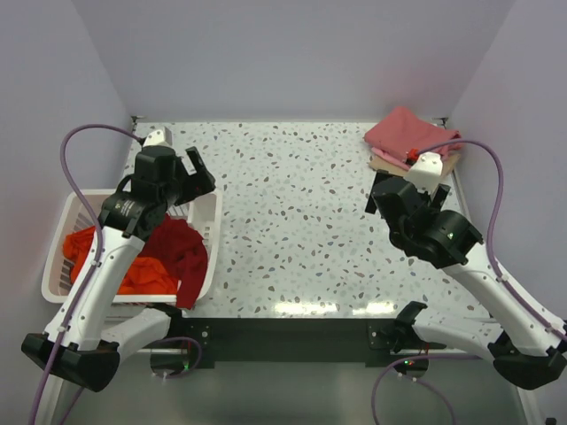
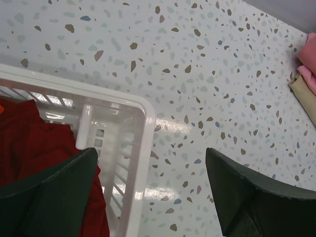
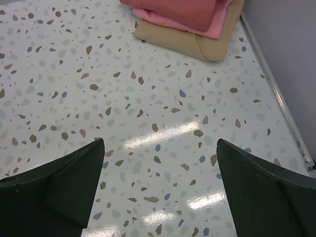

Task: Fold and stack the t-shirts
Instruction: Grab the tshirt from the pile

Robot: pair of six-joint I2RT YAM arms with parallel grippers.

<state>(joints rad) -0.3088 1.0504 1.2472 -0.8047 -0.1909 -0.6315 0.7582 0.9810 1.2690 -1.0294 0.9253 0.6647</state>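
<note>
Worktop [image 1: 292,204]: speckled, walled at the back and on both sides. The whole middle is bare from the basket's right wall to the folded stack.

White slotted basket [image 2: 133,101]: at the left edge of the worktop.
- Dark crimson shirt [image 1: 186,252] is bunched on its right side. One fold hangs out over the rim at the near right corner.
- Orange-red shirt [image 1: 133,274] lies crumpled beside and partly under it, towards the left wall.

Folded stack: far right corner.
- Pink shirt [image 1: 407,133] is on top and the tan shirt [image 3: 197,42] underneath, its fold showing along the near side.
- The right wrist view shows a dusky layer over a brighter pink one. I cannot tell whether that is one garment or two.
- The stack sits just beside the metal edge strip [image 3: 276,94] at the foot of the right wall.

Left tool [image 2: 150,158]: jaws spread wide, holding nothing. It hangs above the basket's far right corner, with one finger over the crimson cloth and the other over bare worktop.

Right tool [image 3: 160,148]: jaws spread wide, holding nothing. It is above bare worktop, near the stack on its near side and apart from it. The edge strip is close on its right.
</note>
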